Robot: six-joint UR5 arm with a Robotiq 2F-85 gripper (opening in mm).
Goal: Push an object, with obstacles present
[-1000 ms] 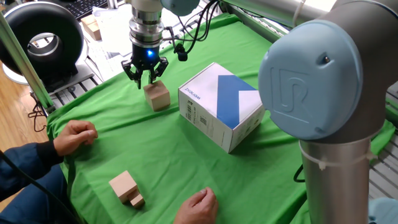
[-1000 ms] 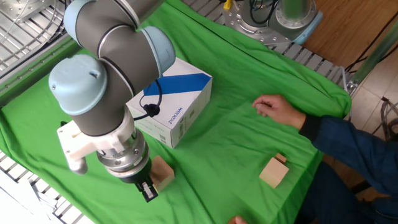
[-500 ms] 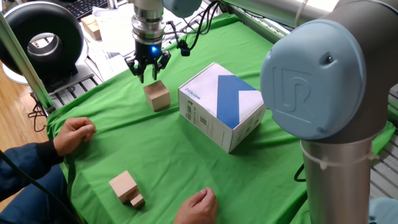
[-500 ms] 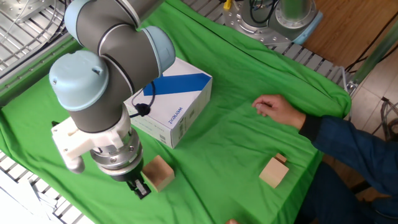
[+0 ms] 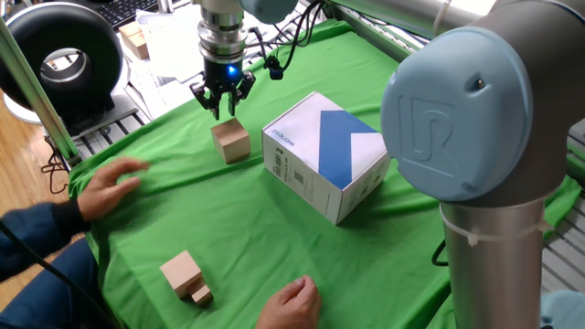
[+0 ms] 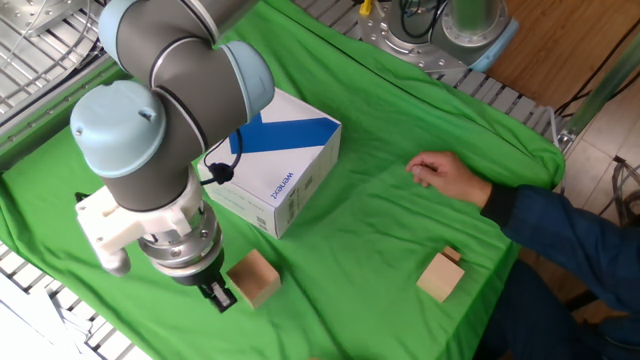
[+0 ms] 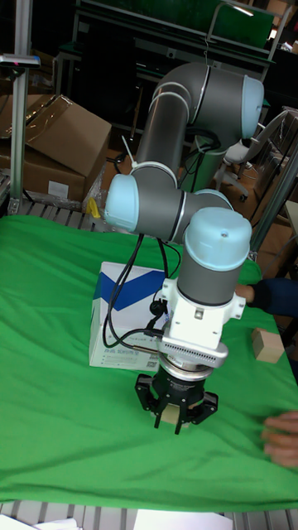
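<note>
The object, a small tan wooden cube (image 5: 231, 142) (image 6: 253, 279), rests on the green cloth just left of the obstacle, a white box with a blue diagonal band (image 5: 324, 155) (image 6: 275, 170) (image 7: 124, 331). My gripper (image 5: 220, 110) (image 6: 219, 296) (image 7: 176, 419) hovers just behind the cube on its far side, a small gap away. Its fingers are partly open and hold nothing. In the tall fixed view the gripper hides almost all of the cube.
A tan block paired with a tinier block (image 5: 186, 276) (image 6: 440, 275) lies near the front edge. A person's hands (image 5: 110, 187) (image 5: 291, 306) rest on the cloth, one blurred. A black round device (image 5: 64, 59) stands beyond the cloth's corner.
My gripper has drawn back from the cube toward the far edge. The cube has stayed put. The person's left hand has shifted.
</note>
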